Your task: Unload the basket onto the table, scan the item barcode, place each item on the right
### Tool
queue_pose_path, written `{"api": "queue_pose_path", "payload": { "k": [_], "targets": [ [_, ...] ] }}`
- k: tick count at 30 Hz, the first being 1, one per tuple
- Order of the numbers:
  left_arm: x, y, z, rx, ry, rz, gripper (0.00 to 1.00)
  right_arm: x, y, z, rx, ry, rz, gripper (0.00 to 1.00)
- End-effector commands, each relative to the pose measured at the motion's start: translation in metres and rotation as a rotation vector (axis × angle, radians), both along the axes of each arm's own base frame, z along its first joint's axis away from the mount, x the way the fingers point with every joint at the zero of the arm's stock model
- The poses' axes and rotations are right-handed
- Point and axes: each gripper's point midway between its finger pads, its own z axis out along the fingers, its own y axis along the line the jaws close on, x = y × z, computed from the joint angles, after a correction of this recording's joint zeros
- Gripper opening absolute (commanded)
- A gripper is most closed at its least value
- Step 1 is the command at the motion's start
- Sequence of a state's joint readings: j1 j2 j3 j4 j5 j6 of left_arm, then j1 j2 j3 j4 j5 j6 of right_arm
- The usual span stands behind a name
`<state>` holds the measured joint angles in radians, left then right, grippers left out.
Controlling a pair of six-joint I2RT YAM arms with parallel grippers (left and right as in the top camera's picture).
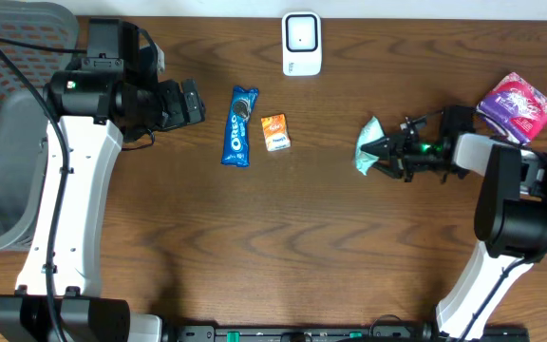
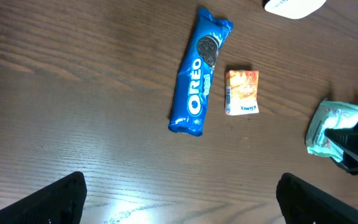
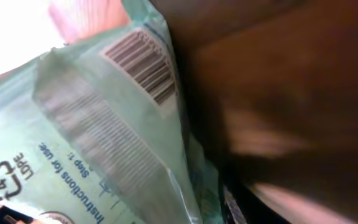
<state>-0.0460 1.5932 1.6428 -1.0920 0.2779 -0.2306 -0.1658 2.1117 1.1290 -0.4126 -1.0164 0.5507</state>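
From overhead we see a brown wooden table (image 1: pixel 254 247). The left gripper (image 1: pixel 190 102) sits at the upper left over bare wood, nothing between its jaws. Beside it lie a blue Oreo biscuit pack (image 1: pixel 240 125) and, just right of that, a small orange paper packet (image 1: pixel 274 132), the two apart. A white box-shaped scanner (image 1: pixel 301 43) stands at the far edge. To the right, a mint-green plastic packet (image 1: pixel 367 147) lies at the tips of the right gripper (image 1: pixel 387 154). The jaws grip it. A purple patterned pouch (image 1: pixel 516 104) rests near the right arm's elbow, and a grey plastic basket (image 1: pixel 8 142) stands at the table's left side.

In the left wrist view, the two black fingers (image 2: pixel 61 199) stand wide apart at the bottom corners, well short of the biscuit pack and orange packet. The green packet shows at the right edge against dark gripper parts.

In the right wrist view, the green packet fills the left half of the frame at very close range, its black-and-white barcode (image 3: pixel 143 67) facing the camera, with printed instructions below. The fingers are not clear here.
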Motion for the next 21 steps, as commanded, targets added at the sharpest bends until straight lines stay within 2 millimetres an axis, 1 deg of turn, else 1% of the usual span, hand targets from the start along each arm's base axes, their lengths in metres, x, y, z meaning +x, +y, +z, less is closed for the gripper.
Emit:
{"api": "queue_pose_path", "payload": {
  "k": [1, 3, 6, 9, 12, 13, 14, 15, 16, 17, 18, 19, 20, 21],
  "targets": [
    [0.000, 0.002, -0.002, 0.014, 0.002, -0.005, 0.98, -0.013, -0.054, -0.047, -0.380, 0.085, 0.015, 0.36],
    [0.000, 0.002, -0.002, 0.014, 0.002, -0.005, 0.98, -0.018, -0.070, -0.047, -0.473, 0.125, 0.049, 0.39],
    [0.000, 0.002, -0.002, 0.014, 0.002, -0.005, 0.98, -0.023, -0.093, -0.039, -0.612, 0.173, 0.110, 0.46],
    [0.000, 0.002, -0.002, 0.014, 0.002, -0.005, 0.98, -0.023, -0.115, -0.025, -0.738, 0.218, 0.147, 0.50],
    [0.000, 0.002, -0.002, 0.014, 0.002, -0.005, 0.98, -0.022, -0.134, -0.010, -0.840, 0.254, 0.167, 0.53],
    [0.000, 0.002, -0.002, 0.014, 0.002, -0.005, 0.98, -0.021, -0.139, -0.005, -0.873, 0.263, 0.171, 0.56],
    [0.000, 0.002, -0.002, 0.014, 0.002, -0.005, 0.98, -0.021, -0.143, -0.002, -0.904, 0.267, 0.180, 0.57],
    [0.000, 0.002, -0.002, 0.014, 0.002, -0.005, 0.98, -0.020, -0.144, 0.000, -0.910, 0.259, 0.193, 0.55],
    [0.000, 0.002, -0.002, 0.014, 0.002, -0.005, 0.98, -0.019, -0.144, 0.000, -0.910, 0.247, 0.204, 0.46],
    [0.000, 0.002, -0.002, 0.014, 0.002, -0.005, 0.98, -0.019, -0.142, 0.000, -0.901, 0.236, 0.216, 0.35],
    [0.000, 0.002, -0.002, 0.014, 0.002, -0.005, 0.98, -0.019, -0.141, 0.000, -0.897, 0.231, 0.226, 0.20],
    [0.000, 0.002, -0.002, 0.014, 0.002, -0.005, 0.98, -0.019, -0.138, 0.000, -0.884, 0.224, 0.232, 0.08],
    [0.000, 0.002, -0.002, 0.014, 0.002, -0.005, 0.98, -0.018, -0.133, 0.000, -0.857, 0.209, 0.241, 0.01],
    [0.000, 0.002, -0.002, 0.014, 0.002, -0.005, 0.98, -0.016, -0.124, 0.002, -0.807, 0.178, 0.259, 0.01]
  ]
}}
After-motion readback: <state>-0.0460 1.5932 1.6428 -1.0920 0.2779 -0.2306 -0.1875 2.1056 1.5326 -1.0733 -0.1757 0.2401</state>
